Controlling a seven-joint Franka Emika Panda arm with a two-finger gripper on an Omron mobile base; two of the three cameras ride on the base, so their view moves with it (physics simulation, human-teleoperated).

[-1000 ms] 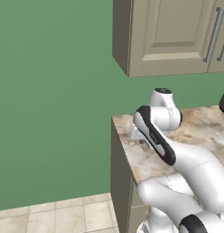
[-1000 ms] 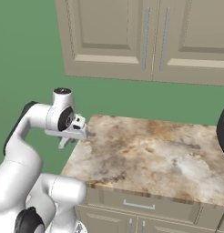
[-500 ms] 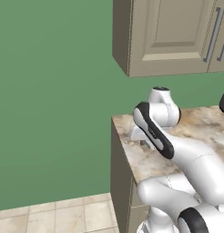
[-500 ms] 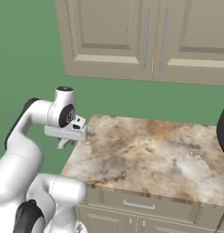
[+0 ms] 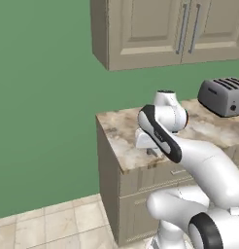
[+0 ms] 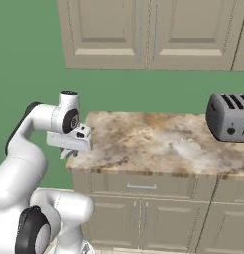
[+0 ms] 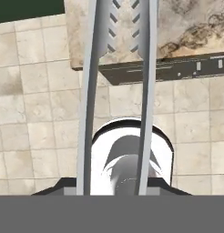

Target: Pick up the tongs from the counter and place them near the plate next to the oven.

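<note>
Green wall backs the marbled counter (image 6: 158,141); a toaster (image 6: 229,116) sits toward its right end, mid-surface bare. At its left corner the gripper (image 6: 69,151) stays clamped on the tongs (image 7: 91,91)

Silver-grey metal tongs (image 7: 118,91) with two pale, shiny arms and dark notched teeth. A stone counter (image 6: 158,141) marbled in beige and brown, above beige panelled cabinets (image 6: 144,213). More beige cabinets (image 5: 155,29) with grey handles hang on a flat green wall (image 5: 43,97). A grey toaster (image 6: 229,118) stands on the stone. The floor (image 7: 36,113) is pale beige tile with darker seams.
</note>
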